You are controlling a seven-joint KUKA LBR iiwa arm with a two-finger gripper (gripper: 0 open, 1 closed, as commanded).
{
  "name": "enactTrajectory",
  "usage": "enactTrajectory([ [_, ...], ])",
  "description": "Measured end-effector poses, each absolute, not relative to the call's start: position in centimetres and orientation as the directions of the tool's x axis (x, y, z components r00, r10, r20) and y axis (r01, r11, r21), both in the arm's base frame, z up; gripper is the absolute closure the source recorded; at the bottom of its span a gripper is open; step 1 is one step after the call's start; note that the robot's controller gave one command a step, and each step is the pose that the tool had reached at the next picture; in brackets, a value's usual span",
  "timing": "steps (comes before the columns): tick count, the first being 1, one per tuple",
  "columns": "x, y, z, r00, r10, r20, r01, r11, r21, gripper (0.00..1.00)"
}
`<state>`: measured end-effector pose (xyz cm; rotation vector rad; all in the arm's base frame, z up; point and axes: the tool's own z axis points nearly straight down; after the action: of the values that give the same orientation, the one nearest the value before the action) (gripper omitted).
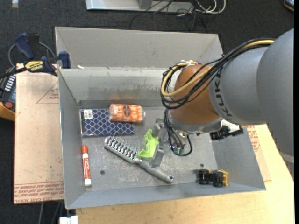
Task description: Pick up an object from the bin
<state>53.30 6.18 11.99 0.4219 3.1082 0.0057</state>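
A grey sheet-metal bin (140, 85) with sloping walls sits over a dark speckled carpet floor (46, 13). At the top of the view, black cables (210, 1) trail past the pale foot of a stand (135, 3). The bin's flat bottom is dull grey, scuffed and flecked.

The grey arm reaches in from the right. Its wrist wears a rounded orange cover (191, 97) looped with yellow and black cable. The gripper (158, 153) is low in the middle of the bin, just beside a lime-green plastic piece (149, 144) and touching or nearly touching it. Whether it is released or clenched I cannot tell, nor whether the green piece is in its grasp.

The green piece lies against a grey hairbrush with a toothed, vented head (122, 149), whose handle runs towards the front wall. A blue pouch with a white lattice pattern (106, 121) lies near the back left, touching an orange snack packet (125, 113). A red and white marker pen (85, 164) lies along the left wall. A small black and yellow toy vehicle (212, 177) sits in the front right corner, well apart from the rest.
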Motion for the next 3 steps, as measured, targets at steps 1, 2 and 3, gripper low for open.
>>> enactTrajectory([
  [1,52.9,5.9,7.1,-0.994,0.109,0.015,0.109,0.994,0.002,0.0],
  [2,53.5,14.9,7.1,-0.973,0.23,-0.008,0.23,0.973,0.01,0.0],
  [3,53.0,5.8,7.2,-0.994,0.11,0.011,0.11,0.994,0.003,1.0],
])
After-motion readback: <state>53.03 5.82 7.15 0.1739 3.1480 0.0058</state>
